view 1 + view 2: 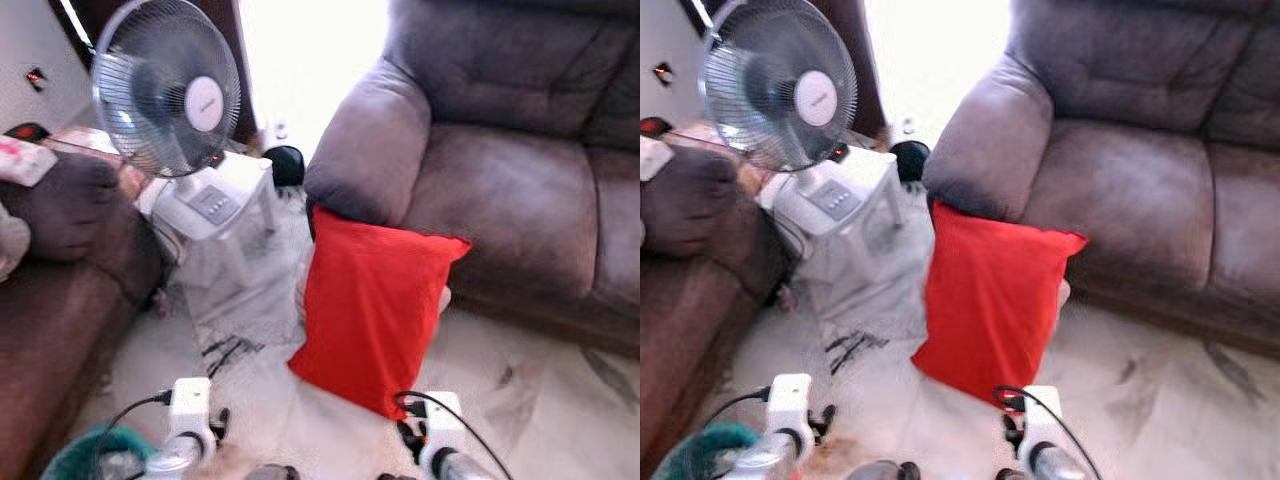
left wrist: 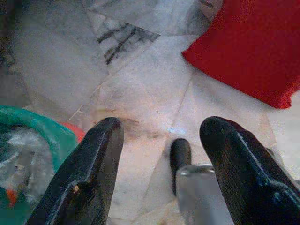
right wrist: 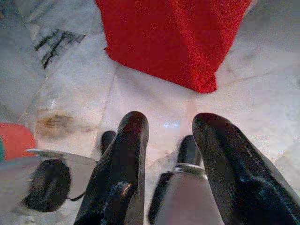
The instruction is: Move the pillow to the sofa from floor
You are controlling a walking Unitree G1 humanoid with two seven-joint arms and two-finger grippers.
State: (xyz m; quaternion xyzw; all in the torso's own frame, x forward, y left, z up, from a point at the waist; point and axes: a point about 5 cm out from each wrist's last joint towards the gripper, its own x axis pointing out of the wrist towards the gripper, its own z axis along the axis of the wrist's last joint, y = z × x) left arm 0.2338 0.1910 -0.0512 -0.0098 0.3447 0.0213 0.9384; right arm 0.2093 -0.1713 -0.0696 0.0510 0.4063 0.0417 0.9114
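Your pillow (image 1: 372,305) leans on the sofa (image 1: 500,180), soft and light; pinch a corner. Left gripper (image 2: 161,140) and right gripper (image 3: 171,136) released.

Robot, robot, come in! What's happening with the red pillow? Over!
Left gripper and right gripper open, empty, low over floor. Pillow on floor, leaning on sofa. Nothing blocking it; fan off to left.

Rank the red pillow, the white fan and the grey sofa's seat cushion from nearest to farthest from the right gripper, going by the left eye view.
1. Red pillow, on the floor just ahead of the right gripper.
2. Grey sofa's seat cushion, beyond it, to the right.
3. White fan, far across on the left.
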